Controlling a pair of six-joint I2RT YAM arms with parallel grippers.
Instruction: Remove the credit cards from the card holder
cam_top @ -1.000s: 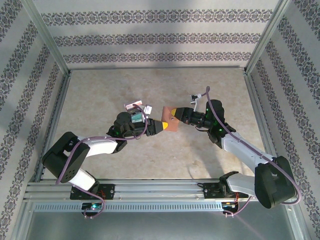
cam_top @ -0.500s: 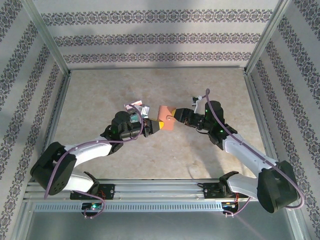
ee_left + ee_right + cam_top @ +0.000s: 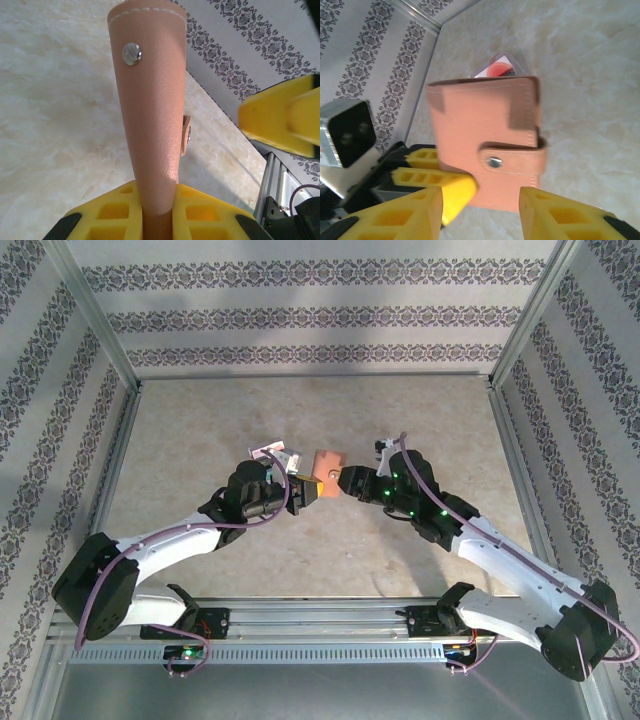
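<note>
**Card holder clamped in my left tool, right tool standing open beside it**

My left tool (image 3: 312, 486) is closed on the lower edge of the small, flat, reddish-brown leather card holder (image 3: 325, 462) and holds it up off the pale, marbled bench (image 3: 200, 420), near the middle. In the left wrist view the yellow fingers (image 3: 195, 210) pinch the leather from both sides, and the holder (image 3: 150, 110) rises from them with a metal stud near its top. My right tool (image 3: 343, 480) faces it from the other side. Its jaws stand apart and grip nothing, with the holder (image 3: 485, 145) just ahead of the gap. The holder is folded, and a strap with a metal stud lies across its front. A small pile of thin plastic credit cards (image 3: 275, 453), red and white among them, lies on the bench just beyond the holder.
</note>
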